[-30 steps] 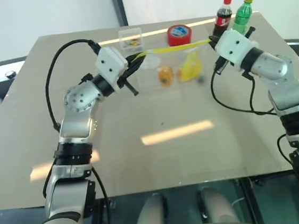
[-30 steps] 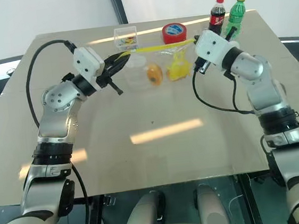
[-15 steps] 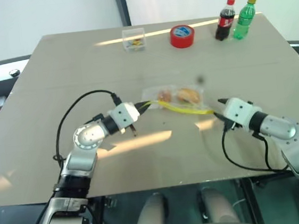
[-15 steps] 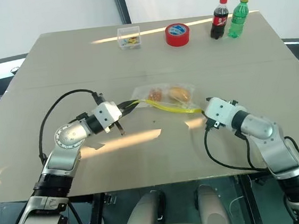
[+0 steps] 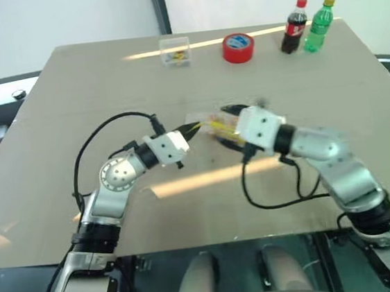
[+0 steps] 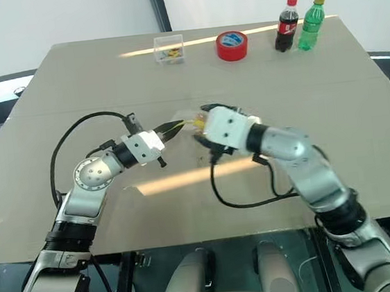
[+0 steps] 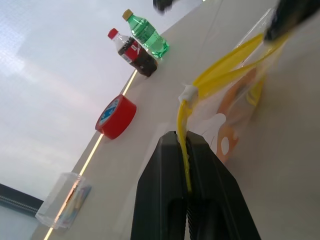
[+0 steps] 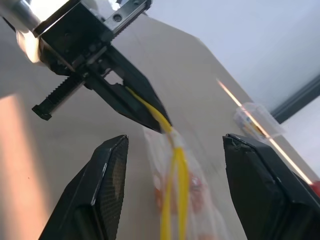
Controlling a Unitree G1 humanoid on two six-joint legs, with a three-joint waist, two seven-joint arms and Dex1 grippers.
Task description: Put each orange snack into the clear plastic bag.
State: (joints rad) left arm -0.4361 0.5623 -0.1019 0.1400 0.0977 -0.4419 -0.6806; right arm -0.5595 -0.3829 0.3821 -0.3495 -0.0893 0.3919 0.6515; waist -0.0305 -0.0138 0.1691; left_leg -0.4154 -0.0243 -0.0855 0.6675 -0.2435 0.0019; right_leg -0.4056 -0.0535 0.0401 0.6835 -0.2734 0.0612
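Clear plastic bag (image 7: 235, 107) — seal strip pinched by left gripper (image 7: 186, 150); right gripper (image 8: 172, 145) agape, empty. Risk: snacks spilling if pinch slips.

A wide beige table (image 5: 71, 96) carries everything. Along its far edge, near the top of the frame, stand a small clear box (image 5: 174, 50) at centre-left, a red tape roll (image 5: 237, 47) beside it, then a cola bottle (image 5: 293, 27) and a green bottle (image 5: 319, 24) just beside each other, upper right. A clear plastic bag (image 7: 235, 105) rests mid-table.
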